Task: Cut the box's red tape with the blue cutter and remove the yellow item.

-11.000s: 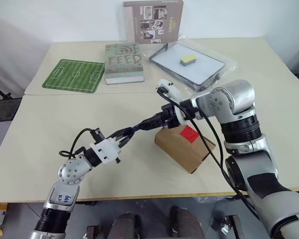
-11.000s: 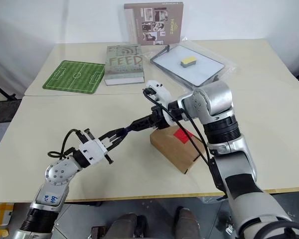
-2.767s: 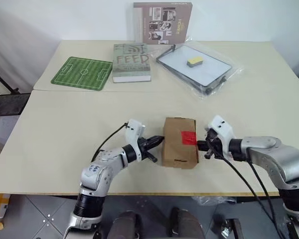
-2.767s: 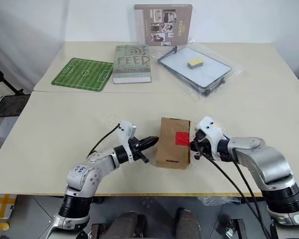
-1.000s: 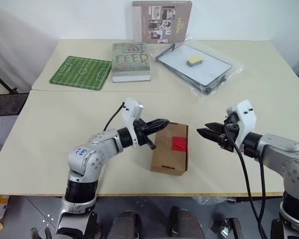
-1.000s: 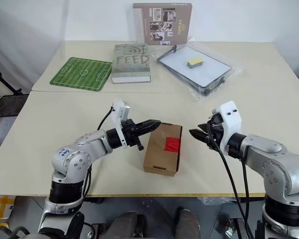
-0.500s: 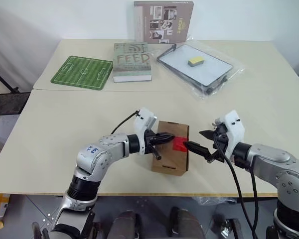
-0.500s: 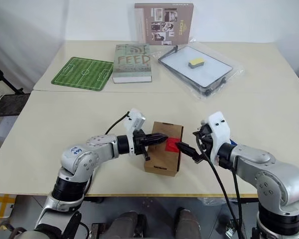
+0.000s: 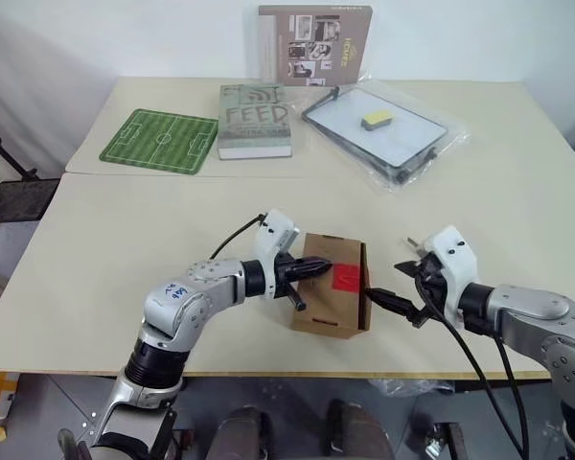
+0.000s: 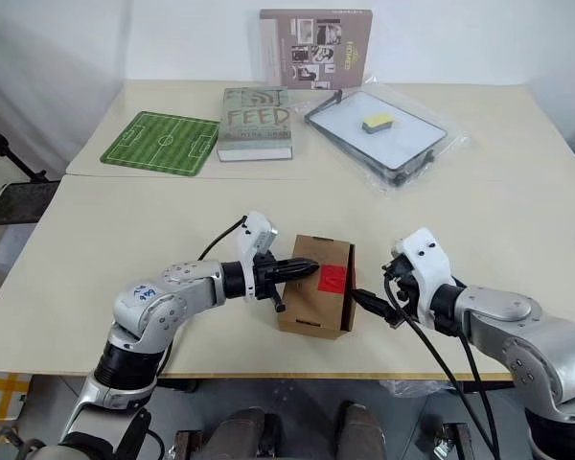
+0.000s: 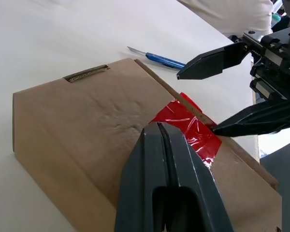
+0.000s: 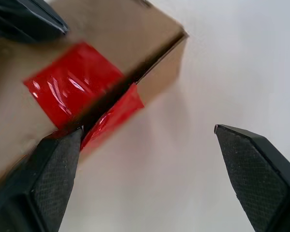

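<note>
While the box sits at tabletop centre, left tool presses shut on its lid at 9 o'clock of the red tape; right tool spread wide at 3 o'clock, one finger at the tape edge. Blue cutter lies beyond the box.

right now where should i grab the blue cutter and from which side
Grip the blue cutter mid-handle, clear of the bare blade tip. It lies flat on the table beside the box, so come from above, pinching across its slim width. The open right hand is close.
</note>
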`<state>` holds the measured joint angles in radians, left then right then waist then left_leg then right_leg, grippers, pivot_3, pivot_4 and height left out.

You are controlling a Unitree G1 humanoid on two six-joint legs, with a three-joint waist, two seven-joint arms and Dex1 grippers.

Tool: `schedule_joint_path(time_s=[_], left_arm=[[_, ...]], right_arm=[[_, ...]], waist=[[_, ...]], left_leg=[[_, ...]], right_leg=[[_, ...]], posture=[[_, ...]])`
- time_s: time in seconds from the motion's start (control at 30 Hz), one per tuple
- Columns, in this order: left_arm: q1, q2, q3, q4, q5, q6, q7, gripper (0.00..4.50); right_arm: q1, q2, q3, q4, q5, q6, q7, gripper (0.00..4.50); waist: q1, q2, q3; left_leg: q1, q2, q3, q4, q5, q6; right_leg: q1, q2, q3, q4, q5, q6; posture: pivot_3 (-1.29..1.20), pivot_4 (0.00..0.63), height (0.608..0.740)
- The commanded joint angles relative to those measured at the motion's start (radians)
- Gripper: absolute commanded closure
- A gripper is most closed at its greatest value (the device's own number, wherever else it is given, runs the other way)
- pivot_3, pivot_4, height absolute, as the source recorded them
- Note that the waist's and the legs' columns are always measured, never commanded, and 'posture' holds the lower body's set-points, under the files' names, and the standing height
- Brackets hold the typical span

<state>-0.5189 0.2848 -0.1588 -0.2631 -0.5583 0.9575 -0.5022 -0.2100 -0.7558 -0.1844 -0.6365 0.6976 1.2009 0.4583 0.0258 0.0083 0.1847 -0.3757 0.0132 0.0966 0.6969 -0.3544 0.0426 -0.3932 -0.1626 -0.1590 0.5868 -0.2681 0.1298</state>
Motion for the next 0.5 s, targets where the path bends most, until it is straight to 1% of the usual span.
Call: schedule_joint_path(time_s=[0.03, 0.27, 0.4, 0.5], left_arm=[[0.018, 0.008, -0.015, -0.011, 0.013, 0.005, -0.002, 4.5], [0.031, 0.009, -0.021, -0.022, 0.015, 0.011, 0.001, 4.5], [0.025, 0.008, -0.019, -0.015, 0.018, 0.01, 0.002, 4.5], [0.025, 0.01, -0.017, -0.016, 0.019, 0.009, 0.003, 4.5]], right_arm=[[0.027, -0.029, 0.054, 0.038, -0.042, -0.011, 0.008, 0.02], [0.024, -0.095, 0.157, 0.123, -0.146, -0.104, 0.053, 0.02], [0.009, -0.204, 0.27, 0.16, -0.254, -0.201, 0.119, 0.02], [-0.021, -0.229, 0.296, 0.174, -0.271, -0.236, 0.161, 0.02]], waist=[[0.0, 0.0, 0.0], [0.001, 0.0, 0.0], [0.001, 0.0, 0.0], [0.002, 0.0, 0.0]], left_leg=[[0.0, 0.0, 0.0, 0.0, 0.0, 0.0], [0.0, 0.0, 0.001, 0.0, 0.0, 0.0], [0.0, 0.0, 0.001, 0.0, 0.0, 0.0], [0.001, 0.0, 0.0, 0.0, 0.0, 0.0]], right_leg=[[0.0, 0.0, 0.0, 0.0, 0.0, 0.0], [0.0, 0.0, 0.0, 0.0, 0.0, 0.0], [0.0, -0.001, 0.0, 0.0, 0.0, 0.0], [0.001, -0.001, 0.0, 0.0, 0.0, 0.0]], posture=[[0.0, 0.15, 0.74], [0.0, 0.15, 0.74], [0.0, 0.15, 0.74], [0.0, 0.15, 0.74]])
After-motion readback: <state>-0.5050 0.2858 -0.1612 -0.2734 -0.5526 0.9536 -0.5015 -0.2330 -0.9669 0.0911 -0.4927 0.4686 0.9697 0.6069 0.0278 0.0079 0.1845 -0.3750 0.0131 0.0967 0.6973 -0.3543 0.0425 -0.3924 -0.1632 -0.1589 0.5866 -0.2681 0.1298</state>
